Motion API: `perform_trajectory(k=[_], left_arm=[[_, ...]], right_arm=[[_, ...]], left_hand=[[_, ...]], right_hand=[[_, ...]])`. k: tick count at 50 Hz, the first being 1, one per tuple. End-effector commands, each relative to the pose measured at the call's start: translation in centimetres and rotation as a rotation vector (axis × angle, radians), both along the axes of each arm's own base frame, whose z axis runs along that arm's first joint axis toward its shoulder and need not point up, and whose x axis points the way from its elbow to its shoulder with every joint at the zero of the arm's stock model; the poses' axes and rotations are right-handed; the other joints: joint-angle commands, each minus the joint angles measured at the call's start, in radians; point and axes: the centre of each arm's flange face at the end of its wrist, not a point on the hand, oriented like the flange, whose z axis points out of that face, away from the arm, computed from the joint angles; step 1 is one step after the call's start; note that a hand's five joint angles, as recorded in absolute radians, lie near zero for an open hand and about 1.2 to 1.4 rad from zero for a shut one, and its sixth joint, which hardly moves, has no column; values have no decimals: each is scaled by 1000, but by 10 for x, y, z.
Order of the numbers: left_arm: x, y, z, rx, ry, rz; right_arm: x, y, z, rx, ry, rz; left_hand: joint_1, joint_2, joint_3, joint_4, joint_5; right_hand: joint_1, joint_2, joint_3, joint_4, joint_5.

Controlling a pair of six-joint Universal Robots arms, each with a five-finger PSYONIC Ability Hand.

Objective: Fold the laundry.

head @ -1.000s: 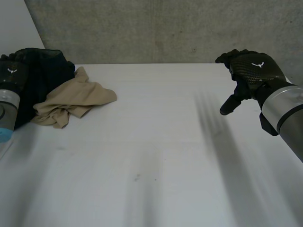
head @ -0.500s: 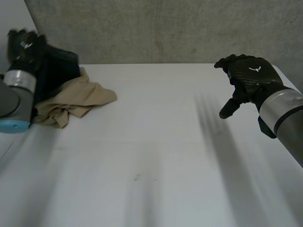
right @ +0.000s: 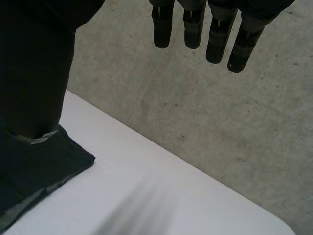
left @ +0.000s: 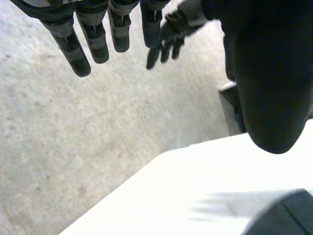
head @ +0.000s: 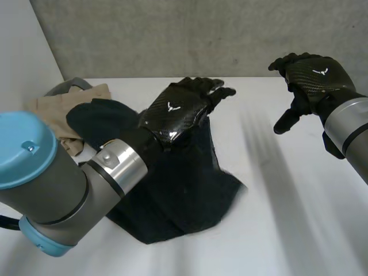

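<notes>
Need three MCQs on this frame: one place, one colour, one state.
1. Where is the crumpled beige cloth? A table middle; B far left of the white table; C near right corner.
2. Colour of the limp garment below the left hand? A white; B red; C near black.
3. State of the right hand? A open, empty; B shut on cloth; C shut, empty.
Key: B, it lies by the left table edge; C, the fabric reads near black; A, its fingers hang straight, holding nothing.

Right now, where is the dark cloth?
Head view: the dark cloth lies on the table left of centre, under the left hand, beside the beige cloth.
</notes>
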Motion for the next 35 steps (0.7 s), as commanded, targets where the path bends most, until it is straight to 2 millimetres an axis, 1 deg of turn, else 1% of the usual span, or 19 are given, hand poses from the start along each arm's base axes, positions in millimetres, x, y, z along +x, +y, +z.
perform_trajectory(k=[1,3,5,8,9,12,13,14,16,18,20,21,23,24,27,28,30,32,35], left_arm=[[29,-28,13,-8,-28,160],[41,-34,16,10,-36,231],[49,-37,15,29,-45,277],[63,-37,11,68,-70,372],[66,-36,10,78,-75,398],[82,-37,2,127,-112,513],[86,-37,-1,143,-127,538],[93,-36,-6,178,-157,582],[100,-34,-11,215,-190,615],[111,-29,-21,290,-249,641],[117,-27,-27,331,-277,655],[123,-25,-35,371,-306,670],[127,-23,-40,395,-328,679],[131,-19,-47,418,-357,682],[133,-11,-58,445,-412,667],[134,-7,-63,451,-448,650],[134,-2,-74,468,-494,619],[134,-2,-79,486,-505,604],[130,-1,-91,522,-528,571]], right_arm=[[2,0,-2,-34,94,17],[3,2,-5,-46,155,33],[5,4,-7,-60,202,52],[8,6,-21,-69,315,113],[11,12,-31,-55,368,161],[17,22,-46,-23,427,242],[21,30,-52,2,447,286],[23,34,-55,18,447,301],[27,41,-59,45,444,326],[32,49,-70,102,424,353],[37,54,-85,173,399,376],[38,56,-88,192,388,380],[41,60,-100,236,372,393],[41,60,-103,245,371,395],[45,64,-114,265,381,410],[47,68,-122,278,392,425],[48,68,-131,292,397,430],[48,68,-136,298,398,434],[50,66,-145,305,404,432]], left_hand=[[-22,-26,-33,-24,-41],[-16,-20,-27,-18,-35],[-8,-11,-18,-10,-27],[7,4,-3,5,-12],[10,7,0,8,-9],[13,9,3,11,-6],[13,9,3,11,-6],[19,15,8,17,0],[33,30,23,32,14],[60,56,49,58,41],[147,144,137,146,129],[206,203,196,204,187],[233,230,223,231,214],[285,282,275,284,267],[365,362,355,363,346],[371,368,361,369,352],[362,359,352,361,343],[339,335,329,337,320],[239,236,229,237,220]], right_hand=[[-21,-42,-35,-57,-53],[-21,-42,-35,-57,-53],[-21,-42,-35,-57,-53],[-21,-42,-35,-57,-53],[-21,-42,-35,-57,-53],[-21,-42,-35,-57,-53],[-21,-42,-35,-57,-53],[-21,-42,-35,-57,-53],[-21,-42,-35,-57,-53],[-21,-42,-35,-57,-53],[-21,-42,-35,-57,-53],[-21,-42,-35,-57,-53],[27,6,13,-9,-5],[39,18,25,3,7],[45,24,31,9,13],[45,24,31,9,13],[45,24,31,9,13],[45,24,31,9,13],[51,29,37,15,19]])
